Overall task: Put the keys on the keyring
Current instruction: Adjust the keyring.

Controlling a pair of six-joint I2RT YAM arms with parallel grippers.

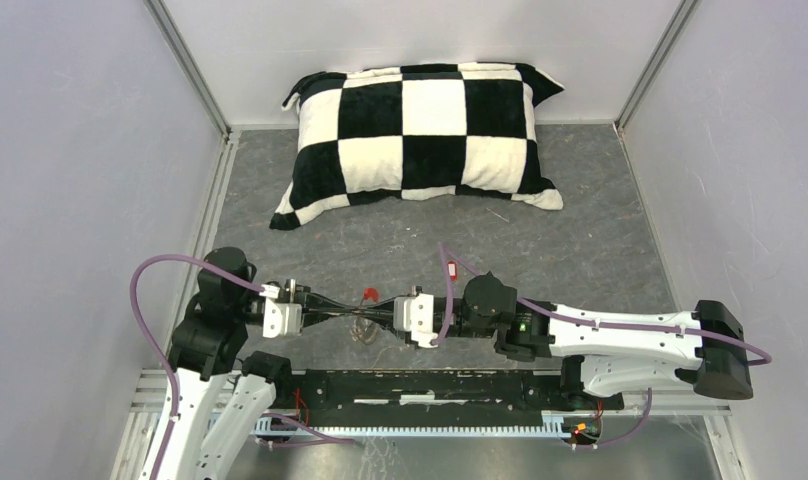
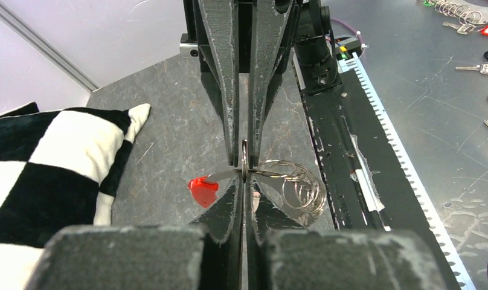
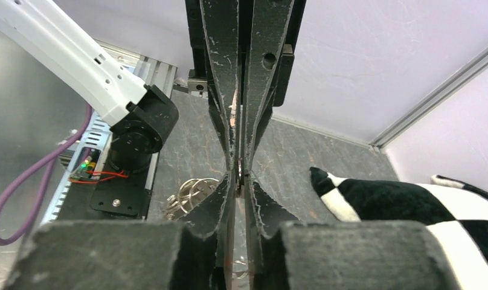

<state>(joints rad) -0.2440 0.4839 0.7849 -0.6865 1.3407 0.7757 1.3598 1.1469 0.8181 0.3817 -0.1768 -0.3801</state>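
Note:
My two grippers meet tip to tip high over the grey table (image 1: pixel 580 230). The left gripper (image 2: pixel 244 177) is shut. The silver blade of the red-headed key (image 2: pixel 203 191) runs into its tips, and the red head sticks out to the left. The keyring (image 2: pixel 302 187), a bunch of thin silver loops, hangs off the other side of the same pinch point. One loop stands edge-on between the narrow jaws of the right gripper (image 3: pixel 239 175), with more loops (image 3: pixel 190 190) to its left. From above, the red head (image 1: pixel 370 294) lies just beyond the tips and the loops (image 1: pixel 362 332) just before them.
A black-and-white checkered pillow (image 1: pixel 420 130) lies at the back of the table, near both wrists' sides. A black rail (image 1: pixel 440 385) runs along the near edge. Pale walls close in the left, right and back. Spare keys and rings (image 2: pixel 471 15) lie on a surface beyond the rail.

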